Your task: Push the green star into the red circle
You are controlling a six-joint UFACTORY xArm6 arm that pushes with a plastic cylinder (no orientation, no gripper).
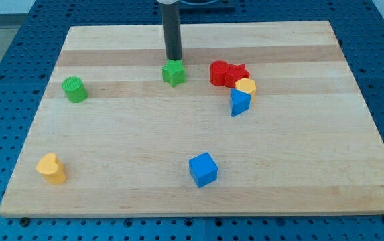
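Observation:
The green star (173,72) lies on the wooden board toward the view's top centre. The red circle (218,72) lies to its right, a short gap between them, touching a red star (237,73) on its right side. My tip (173,59) is at the end of the dark rod, right at the top edge of the green star, touching or nearly touching it.
A yellow block (246,86) and a blue triangular block (240,102) sit just below the red star. A green round block (75,89) is at the view's left, a yellow block (51,168) at bottom left, a blue cube (203,169) at bottom centre.

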